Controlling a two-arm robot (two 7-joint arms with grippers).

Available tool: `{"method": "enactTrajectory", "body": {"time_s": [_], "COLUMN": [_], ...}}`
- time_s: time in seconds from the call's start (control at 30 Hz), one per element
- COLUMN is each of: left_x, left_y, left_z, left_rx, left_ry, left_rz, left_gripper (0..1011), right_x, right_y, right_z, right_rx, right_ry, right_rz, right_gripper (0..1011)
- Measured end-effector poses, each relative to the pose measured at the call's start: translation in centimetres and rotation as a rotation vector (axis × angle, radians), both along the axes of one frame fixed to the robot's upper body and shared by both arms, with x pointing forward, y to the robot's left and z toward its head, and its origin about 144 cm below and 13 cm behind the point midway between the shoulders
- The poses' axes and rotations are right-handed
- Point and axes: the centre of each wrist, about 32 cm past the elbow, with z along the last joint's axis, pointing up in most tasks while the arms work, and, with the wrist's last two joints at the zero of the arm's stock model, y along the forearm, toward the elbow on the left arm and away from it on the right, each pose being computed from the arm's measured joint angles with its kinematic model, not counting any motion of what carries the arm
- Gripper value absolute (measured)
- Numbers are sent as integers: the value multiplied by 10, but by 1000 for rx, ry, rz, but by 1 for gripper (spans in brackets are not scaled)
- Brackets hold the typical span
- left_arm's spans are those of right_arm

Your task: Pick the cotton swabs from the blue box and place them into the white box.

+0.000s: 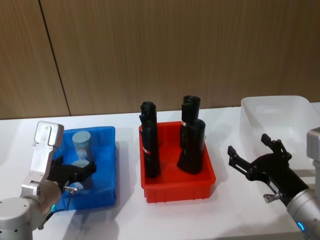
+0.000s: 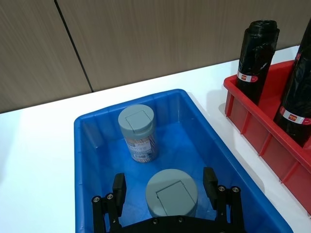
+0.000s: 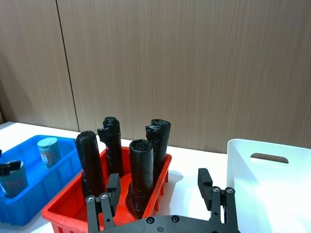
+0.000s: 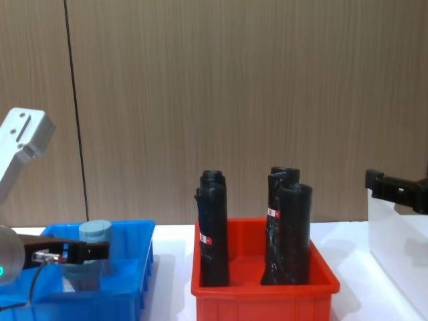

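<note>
Blue box [image 1: 111,165]: left gripper [image 2: 164,187] wide, straddling near swab jar [image 2: 171,194]; other jar [image 2: 138,133] at its 11 o'clock. Step: grasp. Next: close, lift clear of rim, carry to white box [image 1: 275,102] at 3 o'clock. Right gripper [image 1: 247,144] wide, idle near it.

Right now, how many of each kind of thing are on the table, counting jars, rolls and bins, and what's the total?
Swab jars: 2
Black rolls: 4
Bins: 3, namely the blue bin, red bin and white bin
Total: 9
</note>
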Motion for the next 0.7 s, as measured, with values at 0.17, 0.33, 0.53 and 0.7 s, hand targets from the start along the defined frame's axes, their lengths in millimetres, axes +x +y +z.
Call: {"method": "enactTrajectory", "body": {"time_s": [0.17, 0.33, 0.53, 0.7], "left_x": [4, 6, 9, 11], "left_y": [2, 4, 6, 7], "left_z": [-3, -6, -10, -12], "left_rx": [-11, -24, -40, -51], "left_ry": [16, 23, 30, 34], "left_rz": [-16, -32, -44, -51], "left_gripper": [1000, 999, 1000, 1000], "right_x": [0, 0, 0, 0], "right_y": [0, 0, 0, 0], "right_z": [0, 0, 0, 0], "right_rx": [0, 0, 0, 0], "right_ry": [0, 0, 0, 0], "right_rz": [0, 0, 0, 0], "right_gripper": [1002, 1002, 1002, 1002]}}
